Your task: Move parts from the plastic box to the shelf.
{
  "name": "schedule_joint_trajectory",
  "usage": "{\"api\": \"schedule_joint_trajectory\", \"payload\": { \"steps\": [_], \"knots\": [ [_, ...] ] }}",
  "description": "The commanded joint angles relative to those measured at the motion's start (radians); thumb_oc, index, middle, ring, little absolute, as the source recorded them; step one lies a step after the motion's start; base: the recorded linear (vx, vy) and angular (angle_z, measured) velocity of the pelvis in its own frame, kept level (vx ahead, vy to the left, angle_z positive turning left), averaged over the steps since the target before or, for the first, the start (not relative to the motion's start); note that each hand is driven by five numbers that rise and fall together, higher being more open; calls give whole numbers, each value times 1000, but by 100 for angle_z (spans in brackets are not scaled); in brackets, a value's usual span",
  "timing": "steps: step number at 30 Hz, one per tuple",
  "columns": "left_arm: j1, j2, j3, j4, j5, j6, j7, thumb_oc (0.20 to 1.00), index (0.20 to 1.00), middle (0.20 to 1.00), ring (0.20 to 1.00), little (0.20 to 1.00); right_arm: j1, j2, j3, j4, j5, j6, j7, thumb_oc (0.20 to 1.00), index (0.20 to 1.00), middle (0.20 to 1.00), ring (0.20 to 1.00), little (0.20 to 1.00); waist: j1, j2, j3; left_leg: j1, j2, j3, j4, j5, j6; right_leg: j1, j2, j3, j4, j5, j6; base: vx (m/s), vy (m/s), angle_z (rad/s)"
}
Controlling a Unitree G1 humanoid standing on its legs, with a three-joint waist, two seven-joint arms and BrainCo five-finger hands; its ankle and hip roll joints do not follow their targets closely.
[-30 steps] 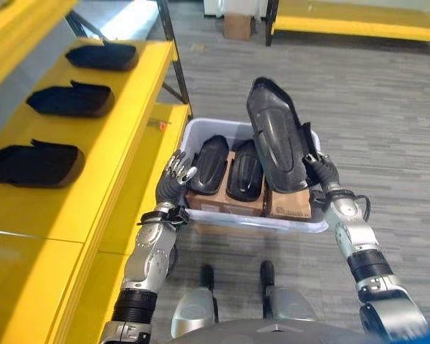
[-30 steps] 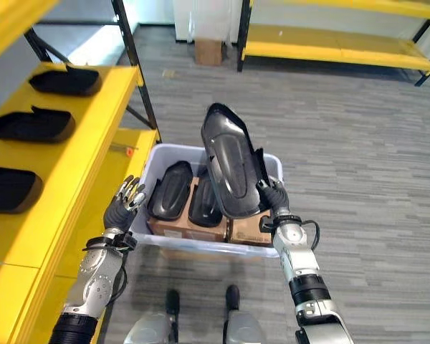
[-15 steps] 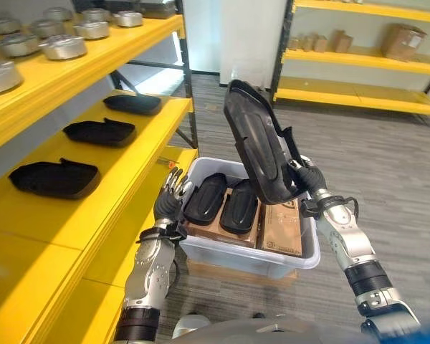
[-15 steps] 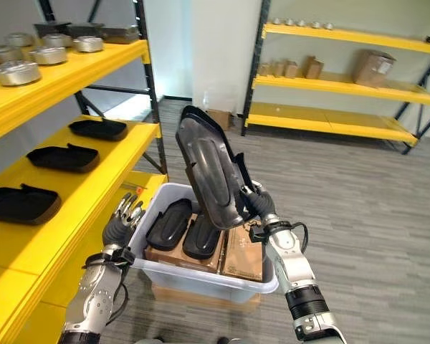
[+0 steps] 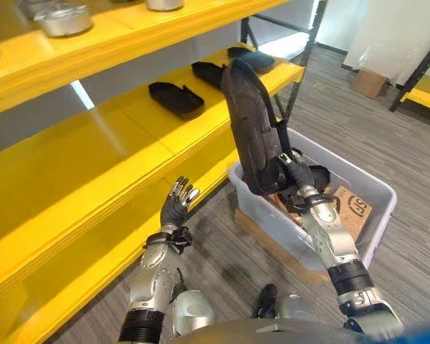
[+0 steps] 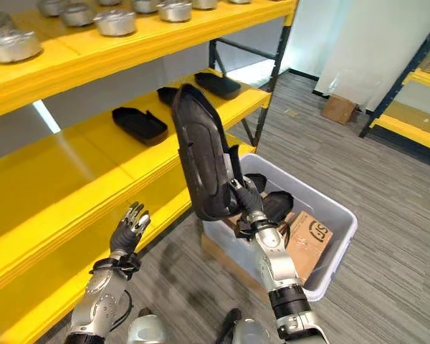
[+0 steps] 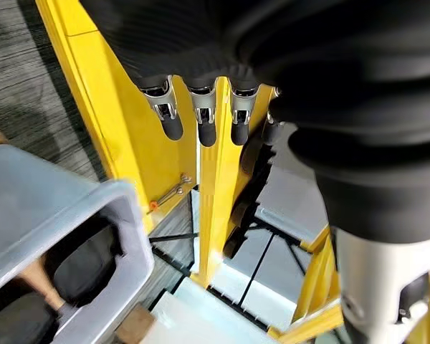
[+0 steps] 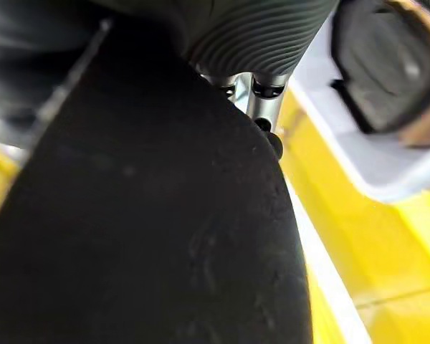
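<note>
Three black parts already lie in a row on the yellow shelf (image 6: 93,154), well beyond the raised right hand and up to its left: the nearest shelved part (image 6: 137,123), a second (image 6: 173,94) behind it, and a third (image 6: 216,84) farthest off. Their spacing suggests the bare board nearer than the first one is where the next part belongs. Below and just behind the right hand sits the grey plastic box (image 6: 322,247), on a cardboard carton beside the shelf's lower level, presumably so that each carry is short. It holds at least one more black part (image 6: 278,206) resting on a cardboard carton (image 6: 306,242). The lifted part (image 6: 204,158), a long black moulded shell, stands nearly upright above the box's near corner, clear of the rim, held by its lower end so that its length can swing over the shelf edge. The right hand (image 6: 246,204) has its fingers curled round that lower end; in its wrist view the shell hides almost everything past the fingers. The left hand (image 6: 129,231) hovers low by the shelf's lower edge, well apart from the shell, fingers spread and relaxed, holding nothing, seemingly ready to steady the shell.
</note>
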Motion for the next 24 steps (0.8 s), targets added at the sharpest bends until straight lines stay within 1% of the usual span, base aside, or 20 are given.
{"api": "schedule_joint_trajectory", "payload": {
  "steps": [1,2,3,4,9,10,12,13,15,16,17,18,19,20,21,22,23,24],
  "knots": [
    [22,30,-4,-53,21,-54,-16,1000,1000,1000,1000,1000,-18,62,-33,-75,7,-79,18,200,200,200,200,200,-1,-10,-108,-82,-12,-57,-19,111,19,162,-42,15,-8,-70,27,132,318,30],
    [18,30,-4,-54,27,-60,-16,1000,1000,1000,1000,1000,-21,67,-32,-73,4,-78,21,200,200,200,200,200,5,-13,-109,-85,-31,-60,1,82,25,171,-59,15,-20,-58,39,98,257,44],
    [13,33,1,-48,29,-62,-16,1000,1000,1000,1000,1000,-21,70,-30,-68,2,-80,23,200,200,200,200,200,8,-17,-112,-83,-40,-59,3,70,29,174,-66,18,-25,-53,43,124,286,29],
    [5,37,8,-44,34,-64,-12,1000,1000,1000,1000,1000,-25,79,-30,-58,-3,-79,24,200,200,200,200,200,17,-24,-117,-90,-59,-52,22,42,34,184,-86,15,-41,-36,56,118,244,8],
    [-13,61,22,-60,43,-70,-7,1000,1000,1000,1000,1000,-56,101,0,-50,-1,-75,29,200,200,200,200,200,50,-49,-121,-113,-109,-48,54,-13,51,207,-131,-4,-101,13,90,86,196,0],
    [-13,61,22,-60,43,-70,-7,1000,1000,1000,1000,1000,-56,101,0,-50,-1,-75,28,200,200,200,200,200,50,-49,-121,-114,-109,-49,54,-13,51,206,-131,-4,-101,13,91,64,237,-10],
    [-29,80,30,-75,61,-77,-3,1000,1000,1000,1000,1000,-97,138,27,-28,4,-77,27,200,200,200,200,200,81,-56,-107,-150,-146,-55,118,-69,74,214,-178,-21,-119,62,112,86,339,-1],
    [-30,80,30,-75,61,-77,-3,1000,1000,1000,1000,1000,-97,138,27,-28,3,-77,27,200,200,200,200,200,81,-56,-107,-151,-146,-55,119,-69,74,214,-178,-21,-119,62,112,59,253,8],
    [-44,87,37,-78,69,-84,1,1000,1000,1000,1000,1000,-110,158,38,-25,9,-76,28,200,200,200,200,200,98,-60,-100,-169,-172,-65,148,-98,89,223,-207,-36,-113,87,122,69,251,26],
    [-53,89,43,-73,72,-86,2,1000,1000,1000,1000,1000,-111,165,40,-28,11,-73,31,200,200,200,200,200,103,-61,-97,-175,-192,-77,156,-114,102,224,-228,-38,-96,110,127,65,219,26],
    [-53,89,43,-73,72,-86,2,1000,1000,1000,1000,1000,-111,165,40,-28,11,-73,31,200,200,200,200,200,102,-61,-98,-176,-193,-77,156,-113,102,223,-228,-39,-96,110,127,106,244,17],
    [-56,99,54,-73,75,-85,2,1000,1000,1000,1000,1000,-109,168,44,-32,18,-74,31,200,200,200,200,200,108,-59,-91,-173,-209,-109,160,-142,111,218,-242,-12,-58,159,130,55,225,29],
    [-60,110,56,-74,76,-87,7,1000,1000,1000,1000,1000,-116,168,50,-33,18,-77,27,200,200,200,200,200,104,-61,-90,-185,-226,-115,154,-126,130,191,-256,14,-33,209,123,55,224,41],
    [-60,110,56,-74,76,-87,7,1000,1000,1000,1000,1000,-116,168,50,-33,18,-77,27,200,200,200,200,200,104,-61,-90,-185,-227,-115,154,-126,130,190,-256,14,-33,209,123,10,264,40],
    [-65,131,67,-74,81,-93,11,1000,1000,1000,1000,1000,-115,169,45,-53,17,-80,28,200,200,200,200,200,86,-48,-76,-180,-241,-143,144,-127,152,136,-232,130,44,223,108,40,247,50],
    [-69,138,64,-74,84,-96,13,1000,1000,1000,1000,1000,-109,165,50,-61,21,-83,28,200,200,200,200,200,77,-42,-76,-176,-251,-152,125,-127,158,103,-202,194,50,210,105,49,318,55],
    [-78,143,65,-64,83,-98,16,1000,1000,1000,1000,1000,-110,154,53,-63,26,-82,29,200,200,200,200,200,66,-36,-70,-168,-259,-161,110,-125,162,59,-175,228,52,194,97,41,189,81],
    [-84,144,67,-59,80,-98,18,1000,1000,1000,1000,1000,-110,150,56,-61,33,-79,31,200,200,200,200,200,60,-33,-65,-161,-267,-169,99,-124,162,44,-175,223,31,203,101,67,136,61]
  ]
}}
